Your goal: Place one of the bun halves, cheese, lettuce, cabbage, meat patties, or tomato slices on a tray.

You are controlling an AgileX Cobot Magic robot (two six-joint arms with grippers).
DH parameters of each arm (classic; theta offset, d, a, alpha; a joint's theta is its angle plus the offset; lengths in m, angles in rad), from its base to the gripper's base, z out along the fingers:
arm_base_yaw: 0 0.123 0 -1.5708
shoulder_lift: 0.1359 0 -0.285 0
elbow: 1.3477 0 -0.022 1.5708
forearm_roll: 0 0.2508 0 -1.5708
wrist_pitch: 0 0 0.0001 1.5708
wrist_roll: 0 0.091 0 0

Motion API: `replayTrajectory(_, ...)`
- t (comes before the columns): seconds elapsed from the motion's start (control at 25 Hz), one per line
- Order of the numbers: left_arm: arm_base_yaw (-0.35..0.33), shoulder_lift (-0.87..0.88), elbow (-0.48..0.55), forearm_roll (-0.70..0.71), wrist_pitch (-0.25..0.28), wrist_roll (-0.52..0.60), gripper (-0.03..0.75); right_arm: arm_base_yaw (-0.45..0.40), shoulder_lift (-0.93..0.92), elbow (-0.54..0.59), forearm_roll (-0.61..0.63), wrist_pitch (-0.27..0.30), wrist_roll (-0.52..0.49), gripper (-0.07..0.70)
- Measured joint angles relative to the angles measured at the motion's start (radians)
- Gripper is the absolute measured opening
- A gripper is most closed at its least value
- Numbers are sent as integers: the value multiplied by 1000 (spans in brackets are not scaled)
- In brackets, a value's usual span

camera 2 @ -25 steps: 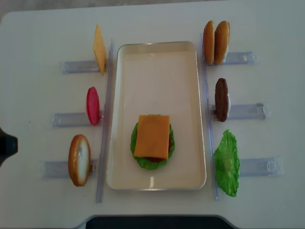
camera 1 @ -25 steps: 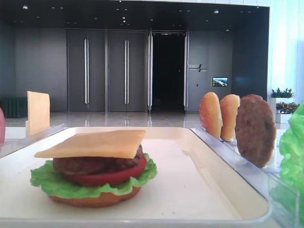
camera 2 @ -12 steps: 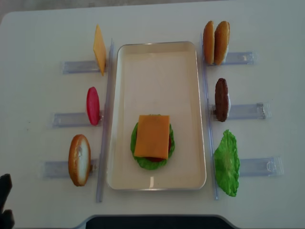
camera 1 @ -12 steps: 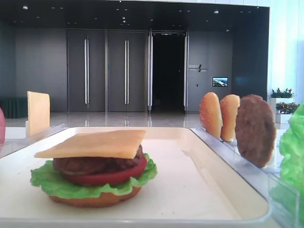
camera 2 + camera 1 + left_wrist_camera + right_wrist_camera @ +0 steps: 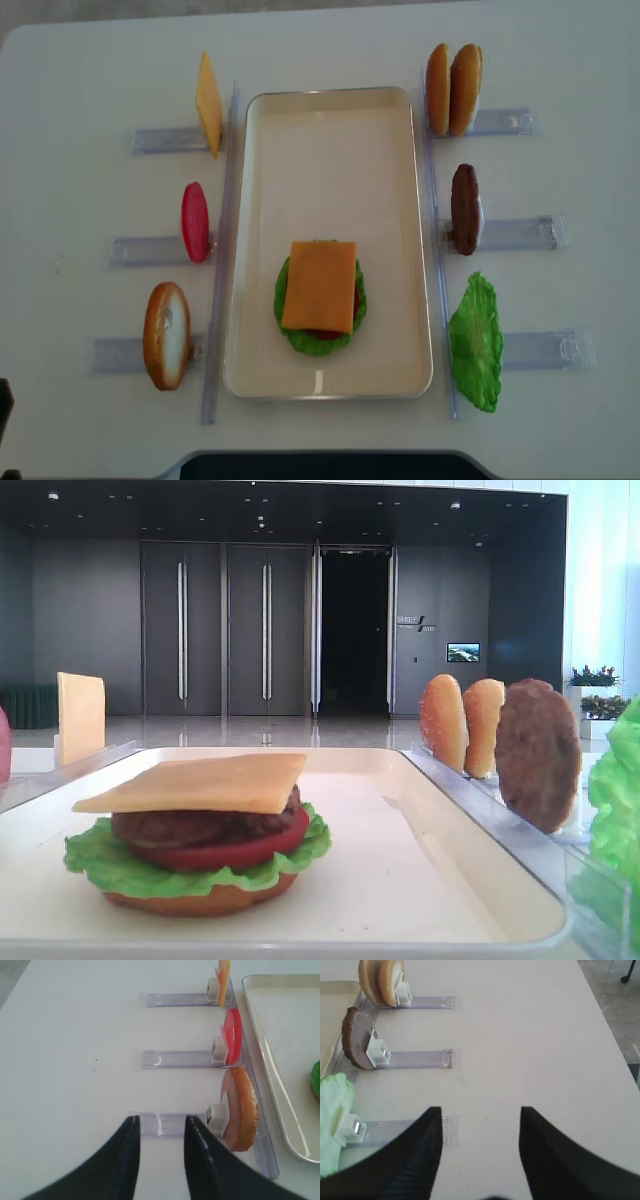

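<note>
Bright, even daylight with faint shadows; a glare spot on the tray (image 5: 320, 380) rim, and wrist views slightly soft.

Cream-white rect. tray w/ low raised rim (image 5: 470, 880) holds a stack: pale yellow-orange square cheese slice (image 5: 200, 783) on top, dark-brown patty w/ red tomato slice (image 5: 225, 852) under it, frilly green lettuce leaf (image 5: 120, 872), golden-brown bun base (image 5: 200, 900). At right, two bun halves (image 5: 444, 722) and a rough brown patty disc (image 5: 537, 753) stand upright in a clear rack.
</note>
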Motion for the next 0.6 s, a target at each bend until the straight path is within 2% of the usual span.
replayTrajectory(0.6,0,-1,0,1,0,-1,219,0,0,0,0,0,0,368)
